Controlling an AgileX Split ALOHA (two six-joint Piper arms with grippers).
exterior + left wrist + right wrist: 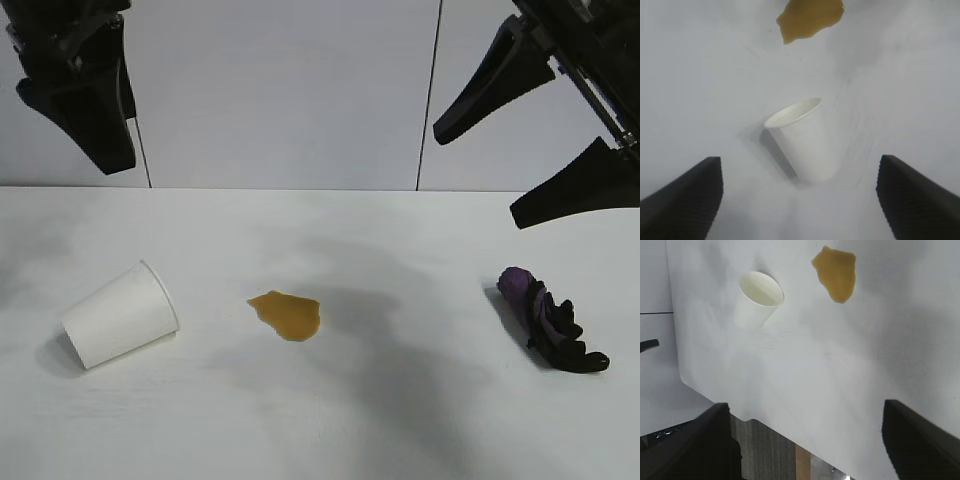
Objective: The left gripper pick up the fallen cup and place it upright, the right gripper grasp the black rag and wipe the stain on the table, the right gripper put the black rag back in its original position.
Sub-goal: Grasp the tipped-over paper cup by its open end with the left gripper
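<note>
With the cup [120, 314] lying on its side at the bench's [330, 420] left, rim toward the stain [286, 313], the left gripper [799, 200], jaws wide and empty above it, should descend astride the cup's wall, closing gently to avoid crushing.

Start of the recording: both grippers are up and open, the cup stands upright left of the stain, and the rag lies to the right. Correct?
Not quite. The cup is not upright; it lies on its side on the table, as the exterior view shows. The rest holds: it is left of the stain, the rag lies right, and the left gripper and right gripper hang open above.
</note>
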